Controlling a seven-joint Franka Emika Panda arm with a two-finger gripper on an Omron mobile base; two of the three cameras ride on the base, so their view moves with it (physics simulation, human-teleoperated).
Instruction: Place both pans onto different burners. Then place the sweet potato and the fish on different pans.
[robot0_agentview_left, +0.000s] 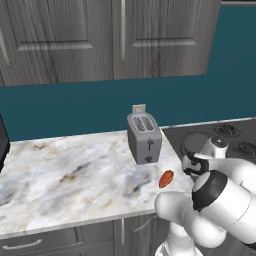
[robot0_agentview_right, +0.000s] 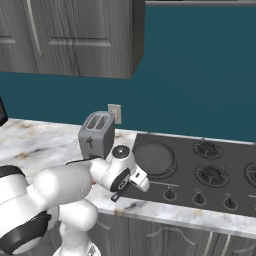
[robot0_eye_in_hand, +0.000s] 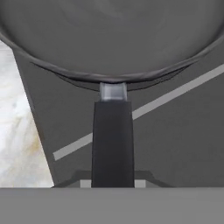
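A black pan (robot0_agentview_right: 155, 157) sits over the cooktop's near-left burner; it is also in the left base view (robot0_agentview_left: 192, 142), half behind my arm. In the hand view the pan (robot0_eye_in_hand: 112, 39) lies ahead, and its handle (robot0_eye_in_hand: 112, 140) runs back between my fingertips. My gripper (robot0_agentview_right: 131, 184) (robot0_eye_in_hand: 112, 183) is shut on that handle. A small bright red-orange piece, the fish (robot0_agentview_left: 166, 178), lies on the marble counter just left of the cooktop. Other burners (robot0_agentview_right: 212, 175) stand bare to the right. The second pan and the sweet potato are out of view.
A grey toaster (robot0_agentview_left: 144, 137) (robot0_agentview_right: 96, 132) stands on the counter left of the cooktop, near the wall. Knobs (robot0_agentview_right: 199, 198) line the cooktop's front edge. The marble counter (robot0_agentview_left: 65, 175) stretches left, with wall cabinets above.
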